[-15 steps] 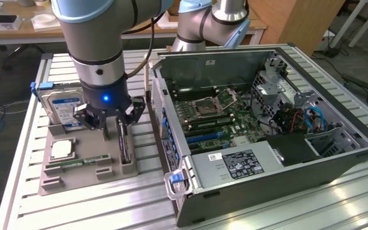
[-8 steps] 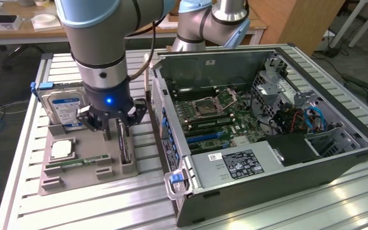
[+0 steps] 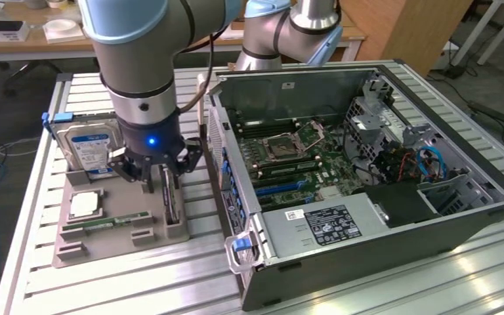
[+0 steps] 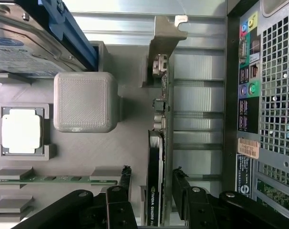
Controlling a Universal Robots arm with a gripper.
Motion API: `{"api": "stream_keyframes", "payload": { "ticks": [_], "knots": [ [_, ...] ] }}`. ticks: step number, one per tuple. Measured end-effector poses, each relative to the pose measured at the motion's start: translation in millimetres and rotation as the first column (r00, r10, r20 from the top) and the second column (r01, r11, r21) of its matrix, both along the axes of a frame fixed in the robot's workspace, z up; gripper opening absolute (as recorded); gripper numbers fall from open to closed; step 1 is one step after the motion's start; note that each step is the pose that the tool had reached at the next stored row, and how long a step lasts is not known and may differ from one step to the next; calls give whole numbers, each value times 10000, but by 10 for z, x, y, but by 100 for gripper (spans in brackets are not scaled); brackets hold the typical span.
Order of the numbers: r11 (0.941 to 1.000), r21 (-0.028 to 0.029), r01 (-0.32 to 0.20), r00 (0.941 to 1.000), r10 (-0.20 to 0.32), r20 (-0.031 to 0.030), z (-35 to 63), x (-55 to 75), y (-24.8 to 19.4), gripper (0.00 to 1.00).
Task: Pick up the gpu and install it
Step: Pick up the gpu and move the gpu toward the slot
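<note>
The gpu (image 3: 170,205) stands on edge in a slot of the grey holder tray (image 3: 112,246), next to the open computer case (image 3: 462,216). In the wrist view the gpu (image 4: 159,143) is a thin dark card with its silver bracket (image 4: 166,38) at the far end. My gripper (image 3: 159,178) hangs directly over the card. Its black fingers (image 4: 125,183) straddle the gpu, one on each side, with a gap still showing on one side. The gripper (image 4: 153,181) is open and holds nothing.
The tray also carries a blue-labelled hard drive (image 3: 90,147), a CPU (image 3: 86,205) and a green RAM stick (image 3: 103,225). A grey printed block (image 4: 85,101) rises beside the card. The case's rear panel (image 4: 263,95) stands close by, and the motherboard (image 3: 296,157) lies exposed inside.
</note>
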State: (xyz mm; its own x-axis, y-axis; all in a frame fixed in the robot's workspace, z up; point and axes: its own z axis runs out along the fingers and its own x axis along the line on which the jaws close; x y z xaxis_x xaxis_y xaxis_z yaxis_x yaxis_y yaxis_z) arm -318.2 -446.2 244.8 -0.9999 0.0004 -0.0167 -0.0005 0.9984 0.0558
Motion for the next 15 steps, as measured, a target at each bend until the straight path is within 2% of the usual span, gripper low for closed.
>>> {"api": "stream_keyframes", "payload": {
  "ticks": [15],
  "knots": [
    [10000, -2, -1, 10000, 1, -3, -84, 29, -2, 47]
  ]
}}
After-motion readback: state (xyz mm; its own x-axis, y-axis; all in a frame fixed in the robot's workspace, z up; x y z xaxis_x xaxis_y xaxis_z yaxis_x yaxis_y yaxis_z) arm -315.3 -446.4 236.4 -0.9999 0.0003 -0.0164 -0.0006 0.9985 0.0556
